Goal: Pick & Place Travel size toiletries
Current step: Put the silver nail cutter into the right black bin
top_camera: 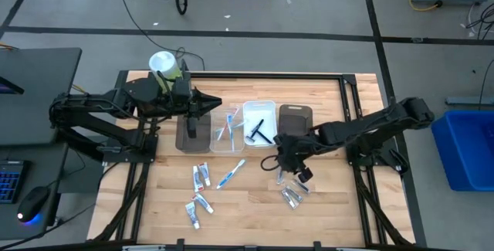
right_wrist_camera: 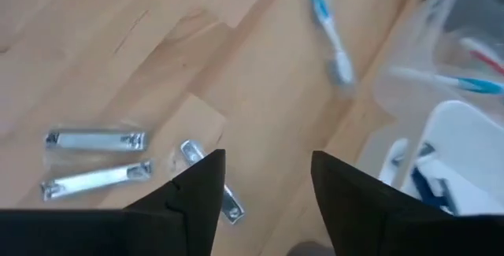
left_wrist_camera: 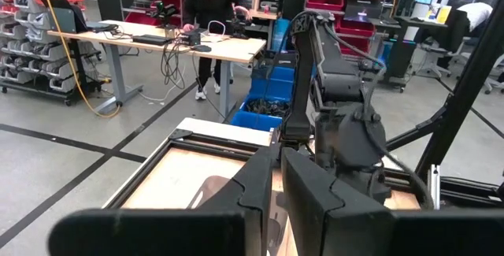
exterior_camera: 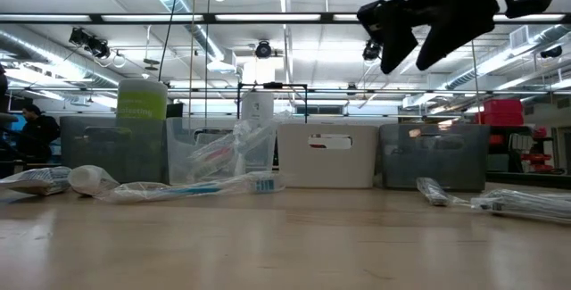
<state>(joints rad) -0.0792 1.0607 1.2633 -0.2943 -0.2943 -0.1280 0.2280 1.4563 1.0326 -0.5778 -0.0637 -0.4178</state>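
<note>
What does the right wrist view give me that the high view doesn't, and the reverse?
Only the right wrist view: the right end effector is open with nothing between its fingers, hanging over bare wood beside three silvery items.

Only the high view: the left end effector waits above the dark tray, the green-white canister stands behind it, and toothpaste tubes lie on the table.

Both: the loose toothbrush on the wood, and the clear tray with toothbrushes inside.

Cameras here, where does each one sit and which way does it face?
High: overhead, straight down on table, both arms.
Low: table height, level toward the trays; right pincer overhead.
Left wrist: past shut left pincer into the room.
Right wrist: down between open fingers at wood and silvery items.
High and right wrist share the loose toothbrush.
</note>
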